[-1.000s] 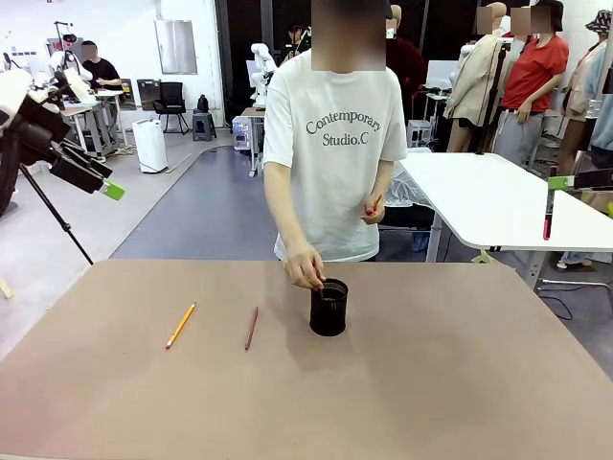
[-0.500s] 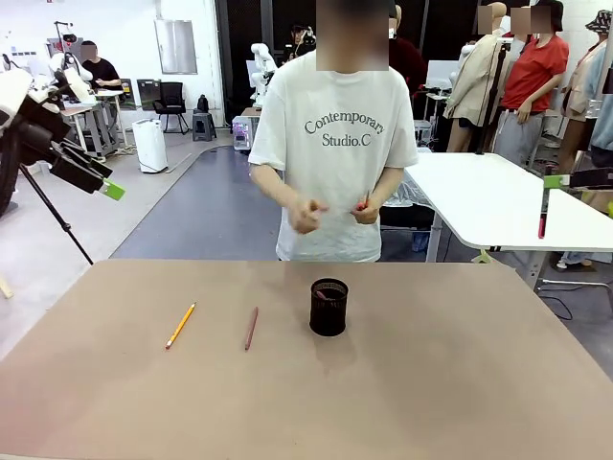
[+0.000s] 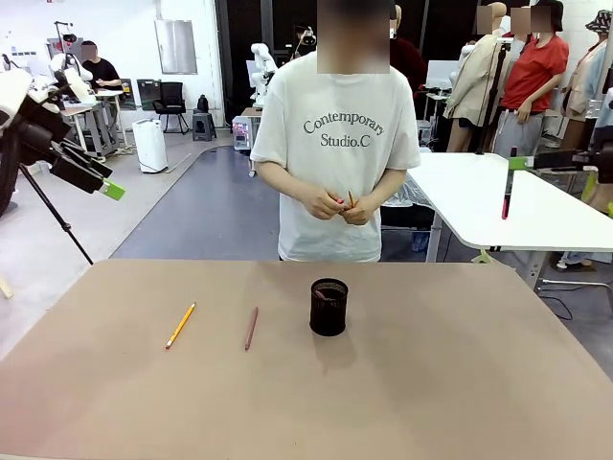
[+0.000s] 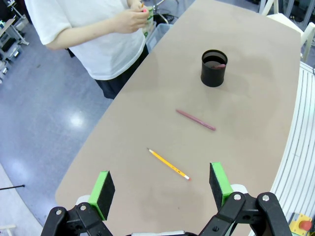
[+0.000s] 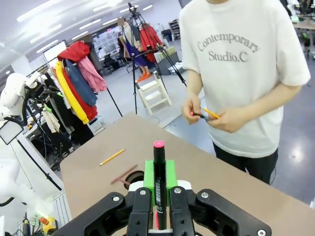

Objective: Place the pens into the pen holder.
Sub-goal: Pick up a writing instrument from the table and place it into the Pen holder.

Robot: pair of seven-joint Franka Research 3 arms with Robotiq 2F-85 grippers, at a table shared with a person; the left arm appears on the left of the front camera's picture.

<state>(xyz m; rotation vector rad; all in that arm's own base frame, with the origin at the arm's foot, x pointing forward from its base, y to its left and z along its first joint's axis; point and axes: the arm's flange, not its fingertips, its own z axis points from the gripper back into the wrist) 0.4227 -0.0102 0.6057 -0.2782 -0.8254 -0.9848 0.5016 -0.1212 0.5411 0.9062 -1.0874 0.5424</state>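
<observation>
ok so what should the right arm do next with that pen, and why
Probably swing the right gripper toward the middle of the table until its pen hangs over the pen holder. The jaws are shut on the pen, held upright, but high at the right side, well away from the holder's open mouth. The person's hands are clear of it.

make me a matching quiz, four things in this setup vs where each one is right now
1 yellow pencil
2 reddish-brown pen
3 pink-tipped pen
4 pen holder

a upright at the middle of the table
b held in the right gripper
c flat, just left of the pen holder
d flat, farthest left

Pairs: 1-d, 2-c, 3-b, 4-a
</observation>
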